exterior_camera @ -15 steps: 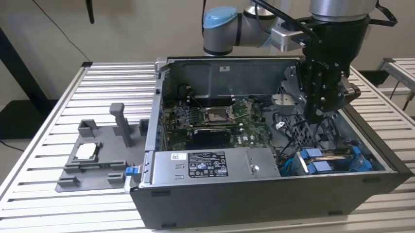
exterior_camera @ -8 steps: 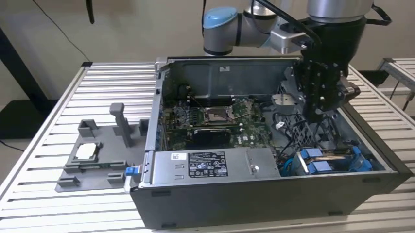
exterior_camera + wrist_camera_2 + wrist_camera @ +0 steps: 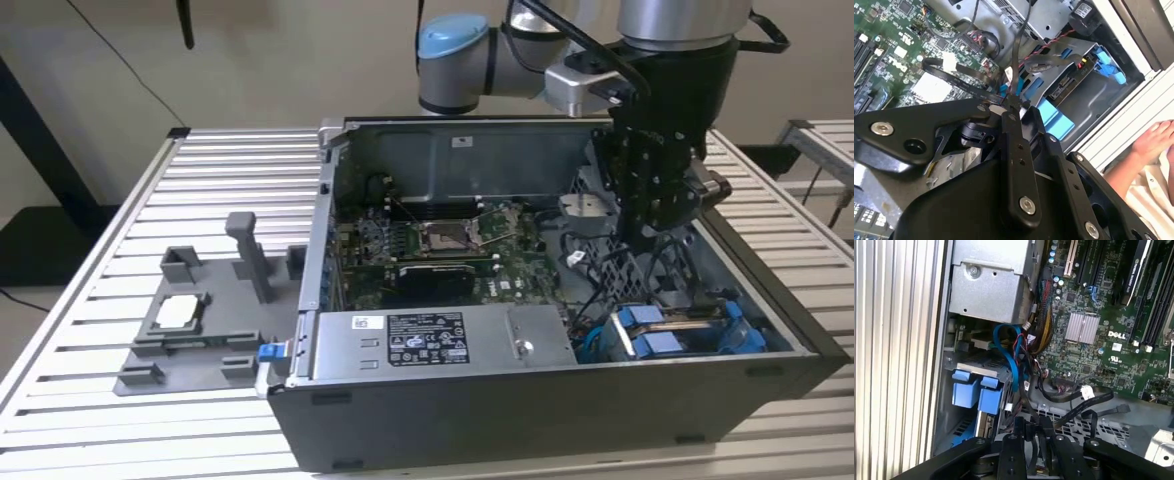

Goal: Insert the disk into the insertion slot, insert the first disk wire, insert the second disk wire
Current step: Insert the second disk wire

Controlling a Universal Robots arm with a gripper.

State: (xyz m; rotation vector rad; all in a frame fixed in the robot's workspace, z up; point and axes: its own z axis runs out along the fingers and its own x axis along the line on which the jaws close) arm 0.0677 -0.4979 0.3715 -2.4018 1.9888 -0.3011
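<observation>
The pincer is partly open around a thin black wire inside the case, and the wire runs on past its fingertips. The disk already sits in the slot, near the pincer (blue tabs facing out of the cage). A person's hand lies well apart from the pincer, beyond the case wall, over the slatted counter.

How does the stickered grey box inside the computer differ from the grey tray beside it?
The box sits inside the case; the tray lies outside on the slatted table. The box is closed metal with a sticker; the tray is open, with upright posts. Both are grey.
</observation>
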